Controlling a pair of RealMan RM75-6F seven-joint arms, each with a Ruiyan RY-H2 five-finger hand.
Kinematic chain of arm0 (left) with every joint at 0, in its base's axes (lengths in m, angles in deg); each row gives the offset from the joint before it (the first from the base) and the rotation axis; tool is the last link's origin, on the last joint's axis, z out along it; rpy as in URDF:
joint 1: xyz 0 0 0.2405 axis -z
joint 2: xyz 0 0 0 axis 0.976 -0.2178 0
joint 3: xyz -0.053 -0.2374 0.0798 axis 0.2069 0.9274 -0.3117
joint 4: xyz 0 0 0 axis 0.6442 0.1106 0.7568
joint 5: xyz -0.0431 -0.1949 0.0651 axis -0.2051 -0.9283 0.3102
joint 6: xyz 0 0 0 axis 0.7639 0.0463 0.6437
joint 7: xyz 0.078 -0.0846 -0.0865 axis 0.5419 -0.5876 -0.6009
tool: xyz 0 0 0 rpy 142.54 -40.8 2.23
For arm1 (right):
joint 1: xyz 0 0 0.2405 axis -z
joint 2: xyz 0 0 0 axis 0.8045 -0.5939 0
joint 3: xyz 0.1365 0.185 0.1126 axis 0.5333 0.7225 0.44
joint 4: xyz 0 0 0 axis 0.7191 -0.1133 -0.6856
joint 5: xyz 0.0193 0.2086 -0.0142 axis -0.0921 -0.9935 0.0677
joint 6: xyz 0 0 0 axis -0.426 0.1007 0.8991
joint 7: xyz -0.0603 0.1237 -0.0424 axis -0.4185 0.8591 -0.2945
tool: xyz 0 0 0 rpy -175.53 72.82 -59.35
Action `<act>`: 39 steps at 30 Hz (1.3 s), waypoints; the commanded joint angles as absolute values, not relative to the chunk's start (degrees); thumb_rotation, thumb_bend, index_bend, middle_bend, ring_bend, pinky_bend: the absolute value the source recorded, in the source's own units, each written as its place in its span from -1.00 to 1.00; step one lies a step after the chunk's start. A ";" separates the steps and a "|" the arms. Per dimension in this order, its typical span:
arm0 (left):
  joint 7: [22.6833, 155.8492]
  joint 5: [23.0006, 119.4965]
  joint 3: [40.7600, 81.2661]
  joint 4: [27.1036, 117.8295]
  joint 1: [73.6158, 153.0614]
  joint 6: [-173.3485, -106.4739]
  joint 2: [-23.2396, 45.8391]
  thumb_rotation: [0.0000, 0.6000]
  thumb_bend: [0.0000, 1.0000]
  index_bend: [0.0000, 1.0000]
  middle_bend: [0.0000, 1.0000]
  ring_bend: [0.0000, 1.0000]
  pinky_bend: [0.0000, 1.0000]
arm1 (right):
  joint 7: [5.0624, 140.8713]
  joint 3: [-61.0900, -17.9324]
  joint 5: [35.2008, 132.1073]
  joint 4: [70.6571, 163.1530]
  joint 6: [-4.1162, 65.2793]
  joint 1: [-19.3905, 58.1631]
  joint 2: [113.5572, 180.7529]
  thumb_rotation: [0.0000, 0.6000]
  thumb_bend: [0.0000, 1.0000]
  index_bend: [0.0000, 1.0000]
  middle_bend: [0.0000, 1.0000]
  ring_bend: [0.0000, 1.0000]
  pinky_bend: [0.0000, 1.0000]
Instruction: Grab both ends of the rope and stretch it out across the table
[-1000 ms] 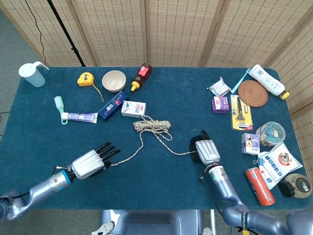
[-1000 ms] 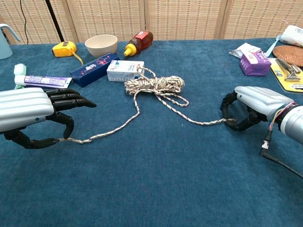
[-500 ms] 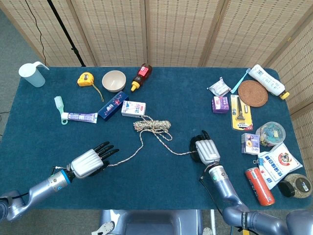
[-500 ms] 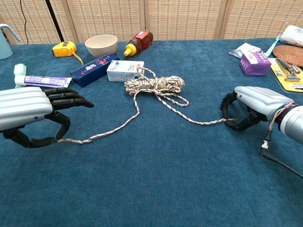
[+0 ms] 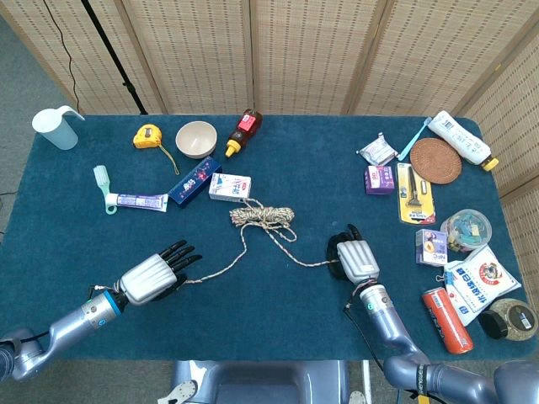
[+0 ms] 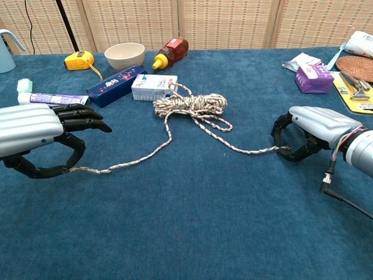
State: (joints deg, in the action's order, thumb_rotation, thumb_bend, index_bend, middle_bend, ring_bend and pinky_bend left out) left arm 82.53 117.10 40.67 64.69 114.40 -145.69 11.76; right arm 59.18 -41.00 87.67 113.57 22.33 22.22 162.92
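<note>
Pinching rope point(image 6: 192, 108) ends w/ left hand point(image 6: 38, 137) & right hand point(image 6: 312, 133): draw apart low, evenly, so coil unwinds w/o snagging.

Left hand point(image 6: 36, 135) low over the table, pinching the rope point(image 6: 192, 111) end; right hand point(image 6: 312, 133) curled, gripping the other end.

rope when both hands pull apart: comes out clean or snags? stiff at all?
Probably limp: the rope lies in loose curves flat on the table. The bundled coil may tighten or snag rather than pay out. It looks light, so it could nudge the white box touching it.
</note>
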 commanded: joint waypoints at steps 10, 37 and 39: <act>80.98 114.35 41.59 64.25 111.93 -147.52 10.32 1.00 -0.22 0.28 -0.74 -1.00 -1.00 | 60.16 -40.60 88.62 113.88 23.42 22.19 162.97 1.00 0.21 0.38 -0.19 -0.47 -1.00; 76.54 106.91 45.14 63.61 103.73 -154.02 3.96 1.00 -0.22 0.29 -0.73 -1.00 -1.00 | 60.38 -38.51 90.81 119.55 30.12 24.16 156.07 1.00 0.33 0.51 -0.06 -0.35 -1.00; 76.14 105.93 45.50 63.33 102.72 -154.60 3.43 1.00 -0.22 0.29 -0.73 -1.00 -1.00 | 60.30 -38.20 90.71 120.00 30.97 24.58 155.14 1.00 0.33 0.51 -0.06 -0.35 -1.00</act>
State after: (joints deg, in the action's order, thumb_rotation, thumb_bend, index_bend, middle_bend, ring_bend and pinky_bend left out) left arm 76.44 106.54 45.23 63.54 103.33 -154.19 3.80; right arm 60.34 -38.41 90.78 119.70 30.54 24.31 155.59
